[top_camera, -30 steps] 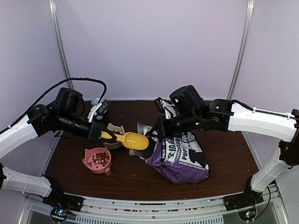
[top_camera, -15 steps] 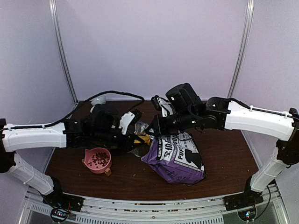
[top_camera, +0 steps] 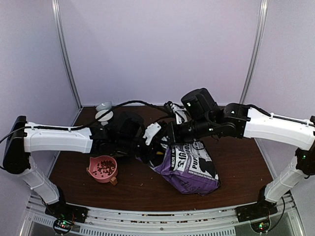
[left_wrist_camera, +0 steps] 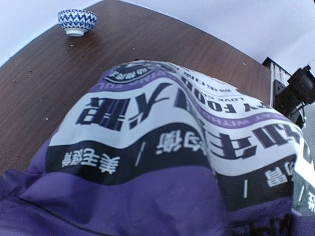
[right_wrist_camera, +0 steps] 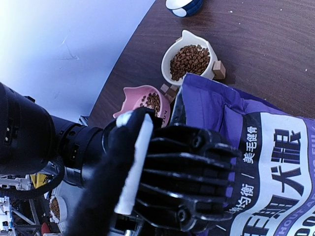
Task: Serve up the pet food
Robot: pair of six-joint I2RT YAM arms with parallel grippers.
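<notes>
Dark brown wood-grain surface (left_wrist_camera: 44,83) with a dull sheen, purple-and-white printed bag (left_wrist_camera: 162,147) of glossy, creased plastic film, small reddish-brown pet food pellets (right_wrist_camera: 189,60) dry, matt and rough, white cat-eared bowl (right_wrist_camera: 166,64) smooth and glazed-looking, pink bowl (top_camera: 90,171) of matt plastic, blue-and-white patterned bowl (left_wrist_camera: 77,22) glossy, white arm shells (top_camera: 54,139) of smooth plastic.

White arm shells (top_camera: 54,139), bulky black joints (top_camera: 199,104), loose black cable (top_camera: 130,102), black mounting bases (top_camera: 66,212).

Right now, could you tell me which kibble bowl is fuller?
The white bowl, heaped with kibble; the pink bowl beside it holds only a thin scatter.
</notes>
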